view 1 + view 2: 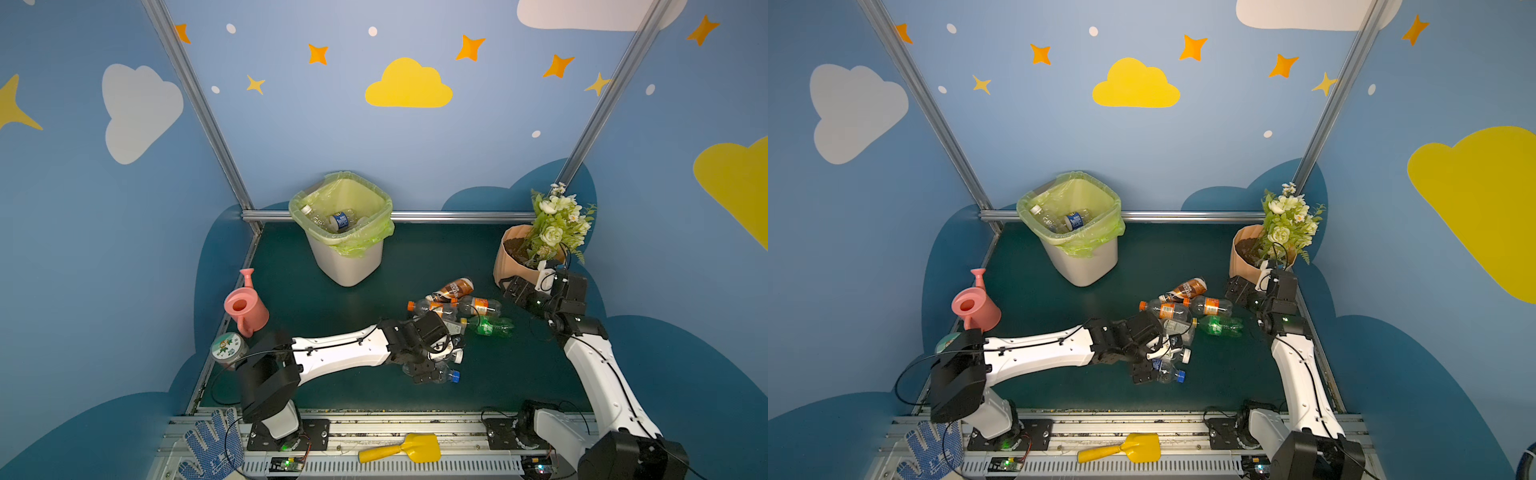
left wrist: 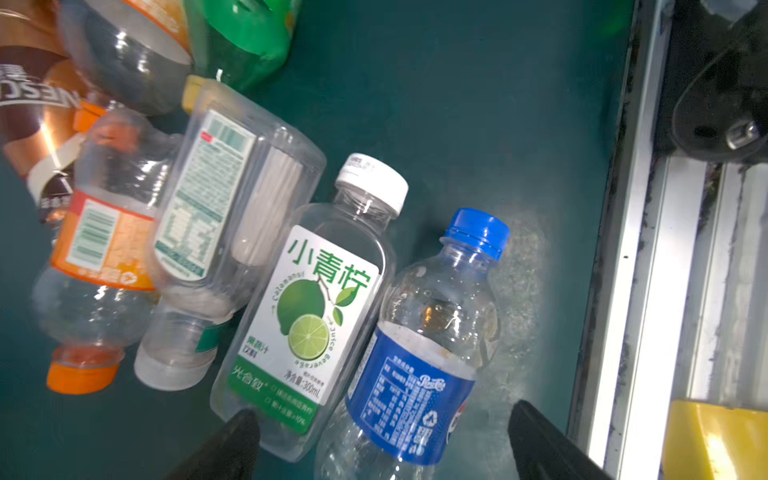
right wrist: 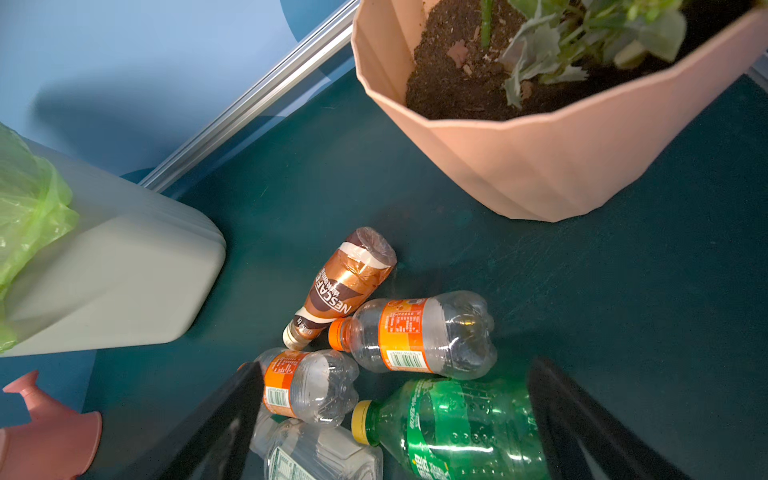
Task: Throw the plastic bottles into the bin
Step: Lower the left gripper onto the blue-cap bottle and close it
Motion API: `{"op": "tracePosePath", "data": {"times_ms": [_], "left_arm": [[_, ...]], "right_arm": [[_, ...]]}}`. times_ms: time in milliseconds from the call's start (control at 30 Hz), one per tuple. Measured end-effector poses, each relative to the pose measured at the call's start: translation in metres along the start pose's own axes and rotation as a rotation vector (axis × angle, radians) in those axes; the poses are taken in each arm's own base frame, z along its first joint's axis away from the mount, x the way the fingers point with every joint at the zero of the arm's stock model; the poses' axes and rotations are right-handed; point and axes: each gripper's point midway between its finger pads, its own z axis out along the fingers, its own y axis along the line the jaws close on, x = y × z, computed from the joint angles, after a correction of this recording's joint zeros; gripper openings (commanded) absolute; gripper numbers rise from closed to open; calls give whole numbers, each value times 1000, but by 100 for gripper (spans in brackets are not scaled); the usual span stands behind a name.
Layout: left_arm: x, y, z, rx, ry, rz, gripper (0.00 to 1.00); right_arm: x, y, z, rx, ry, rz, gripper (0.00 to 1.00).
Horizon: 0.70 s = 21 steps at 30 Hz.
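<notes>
Your left gripper [image 2: 384, 411], spread around the blue bottle [image 2: 415, 374] at the near side of the pile [image 1: 478, 306], well apart from the far bin [image 1: 347, 266], can pinch also the lime bottle [image 2: 307, 316] just beside it, and then the smooth pair may slip out.

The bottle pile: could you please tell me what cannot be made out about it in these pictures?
- Both top views: the left arm covers several bottles.
- Left wrist view: the blue-label bottle is cut off by the edge; the brown bottle is blurred and cut off.
- Right wrist view: a finger hides the green bottle's base.
</notes>
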Motion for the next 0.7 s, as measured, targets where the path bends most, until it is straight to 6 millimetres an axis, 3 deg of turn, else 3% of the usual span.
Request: {"op": "tracePosePath", "data": {"times_ms": [267,700], "left_arm": [[21,-11,19,45,102,70,84],[23,-30,31,95,134,116,75]], "right_arm": [[0,0,0,-4,2,12,97],[5,-3,2,-3,14,29,97]]}}
